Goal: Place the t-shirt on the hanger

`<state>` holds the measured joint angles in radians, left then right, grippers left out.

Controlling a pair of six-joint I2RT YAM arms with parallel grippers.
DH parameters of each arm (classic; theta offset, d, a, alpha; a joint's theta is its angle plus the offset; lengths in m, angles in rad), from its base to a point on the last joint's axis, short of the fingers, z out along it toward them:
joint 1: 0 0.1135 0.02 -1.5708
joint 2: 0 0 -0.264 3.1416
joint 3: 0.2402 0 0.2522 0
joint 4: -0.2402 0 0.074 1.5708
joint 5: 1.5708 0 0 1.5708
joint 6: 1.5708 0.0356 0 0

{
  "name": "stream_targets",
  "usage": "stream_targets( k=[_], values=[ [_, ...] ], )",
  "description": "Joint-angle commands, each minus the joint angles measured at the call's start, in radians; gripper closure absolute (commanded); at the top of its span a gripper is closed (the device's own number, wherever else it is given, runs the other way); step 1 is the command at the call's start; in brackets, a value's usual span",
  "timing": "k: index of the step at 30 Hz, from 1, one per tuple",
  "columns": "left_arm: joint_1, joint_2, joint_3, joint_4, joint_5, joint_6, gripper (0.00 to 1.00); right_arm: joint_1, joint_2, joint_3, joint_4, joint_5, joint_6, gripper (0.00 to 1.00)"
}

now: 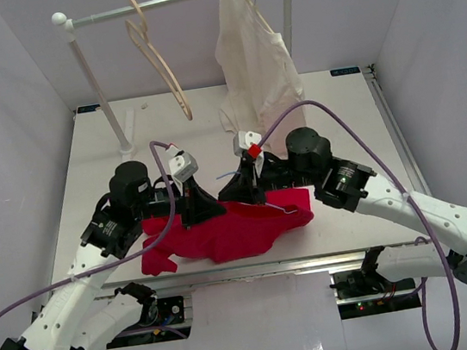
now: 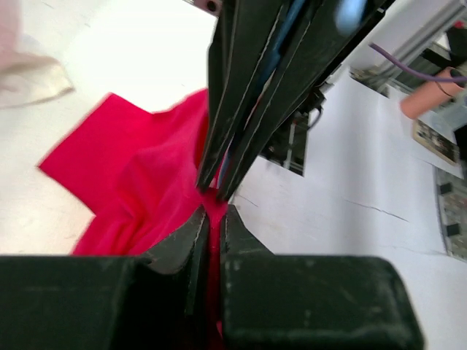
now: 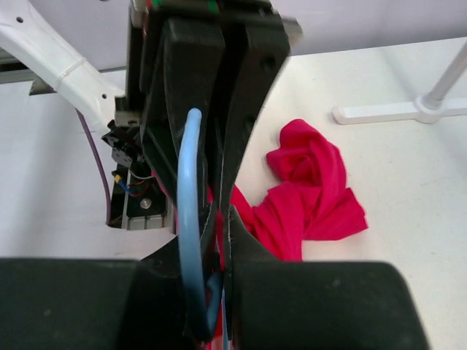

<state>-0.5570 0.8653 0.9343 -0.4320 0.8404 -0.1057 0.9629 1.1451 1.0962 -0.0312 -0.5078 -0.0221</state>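
The red t-shirt (image 1: 225, 237) hangs crumpled from my grippers over the table near its front edge. My two grippers meet tip to tip over its upper edge. The left gripper (image 1: 215, 211) is shut on a fold of the t-shirt (image 2: 139, 182), with red cloth pinched between its jaws (image 2: 214, 213). The right gripper (image 1: 229, 195) is shut; the light-blue hanger (image 3: 186, 189) curls round its left finger and runs down into the gap between its jaws (image 3: 220, 211), along with red cloth (image 3: 314, 189). A thin stretch of the hanger's wire (image 1: 280, 210) shows on the shirt.
A clothes rack (image 1: 174, 2) stands at the back with a pale wooden hanger (image 1: 156, 59) and a cream garment (image 1: 256, 58) on it. Its foot (image 3: 408, 109) rests on the table. The table's front edge (image 1: 247, 269) runs just below the shirt.
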Motion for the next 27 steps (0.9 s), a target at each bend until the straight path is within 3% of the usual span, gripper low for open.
stream_targets(
  k=[1,12,16,20,27],
  values=[
    [0.028,-0.055,0.1,-0.12,-0.276,0.007,0.79,-0.044,-0.139,-0.021,-0.094,0.055,-0.015,0.92],
    [0.029,-0.009,0.158,-0.109,-0.288,-0.025,0.59,-0.052,-0.104,0.042,-0.261,0.077,-0.053,0.92],
    [0.029,-0.019,0.17,-0.126,-0.374,0.0,0.52,-0.064,-0.103,0.073,-0.303,0.128,-0.06,0.92],
    [0.029,-0.054,0.181,-0.192,-0.559,0.037,0.45,-0.097,-0.095,0.187,-0.398,0.192,-0.064,0.92],
    [0.029,-0.101,0.123,-0.269,-0.699,0.044,0.46,-0.118,-0.069,0.41,-0.536,0.248,-0.042,0.92]
  ],
)
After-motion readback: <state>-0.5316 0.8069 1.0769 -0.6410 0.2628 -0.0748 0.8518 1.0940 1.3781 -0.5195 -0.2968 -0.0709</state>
